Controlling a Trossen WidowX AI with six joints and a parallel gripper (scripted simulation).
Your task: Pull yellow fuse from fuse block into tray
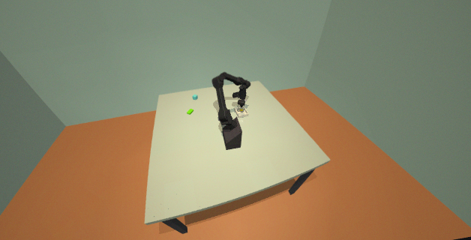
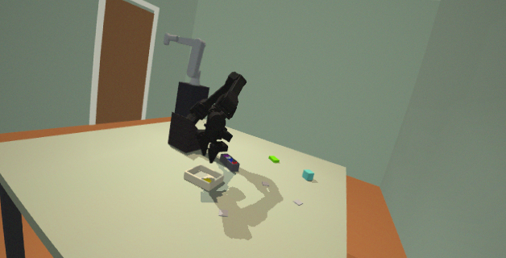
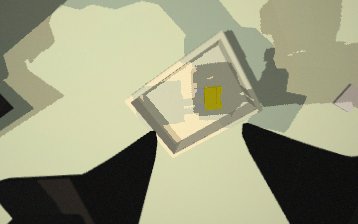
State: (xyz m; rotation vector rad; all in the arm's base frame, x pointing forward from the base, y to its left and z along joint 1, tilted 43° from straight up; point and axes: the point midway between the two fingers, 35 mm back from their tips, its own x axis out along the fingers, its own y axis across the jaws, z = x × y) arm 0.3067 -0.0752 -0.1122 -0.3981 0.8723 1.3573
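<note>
And there's open space above the tray (image 1: 245,115) (image 2: 195,181) (image 3: 153,121), ringed by raised walls; the fuse block (image 2: 229,164) obstructs just beyond!

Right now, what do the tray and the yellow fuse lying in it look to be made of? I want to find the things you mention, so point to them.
Tray (image 1: 245,115) (image 2: 196,182) (image 3: 245,70): probably matte cream plastic, though painted wood is possible; its thick walls show even colour and no grain.

Yellow fuse (image 1: 241,110) (image 2: 207,180) (image 3: 212,98): likely moulded plastic, fairly dull; flat, solid yellow with no bright highlight.
</note>
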